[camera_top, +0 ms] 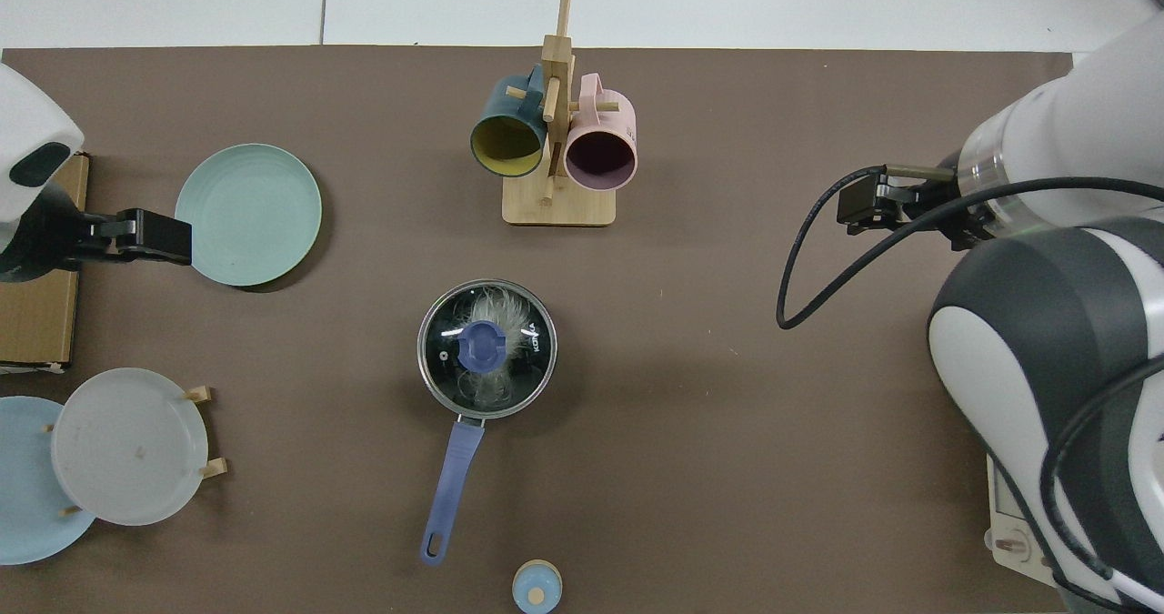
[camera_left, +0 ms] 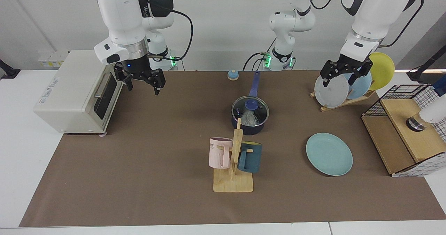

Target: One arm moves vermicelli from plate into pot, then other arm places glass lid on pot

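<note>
The pot (camera_left: pixel 250 118) sits near the middle of the bench (camera_left: pixel 139 179), dark and round, with the glass lid (camera_top: pixel 486 347) seated flat on its rim. Through the glass the vermicelli (camera_top: pixel 496 309) shows as a pale wispy tangle inside. The lid's blue knob (camera_left: pixel 250 104) sits at the centre.

The pot's long blue handle (camera_top: pixel 450 491) lies flat and points toward the bench edge where the arm bases stand, slightly slanted; that is the pot's long axis.

The teal plate (camera_left: pixel 329 154) lies bare and flat, well apart from the pot, toward the left arm's end of the bench.

The right hand (camera_left: pixel 142 79) hangs in the air beside the toaster oven (camera_left: pixel 78 90), fingers spread wide and holding nothing. The left hand (camera_left: pixel 345 72) hangs above the plate rack (camera_left: pixel 343 101), also open and empty; the rack holds a grey plate (camera_left: pixel 331 90), a blue one and a yellow one (camera_left: pixel 382 70) on edge.

A wooden mug tree (camera_left: pixel 234 158) stands just in front of the pot, toward the opposite edge, with a pink mug (camera_left: pixel 219 153) and a dark teal mug (camera_left: pixel 250 157); in the facing view its post crosses the pot. A small blue knob-shaped thing (camera_top: pixel 536 587) rests near the end of the handle. A wire-and-wood basket (camera_left: pixel 406 128) stands at the plate's end.
</note>
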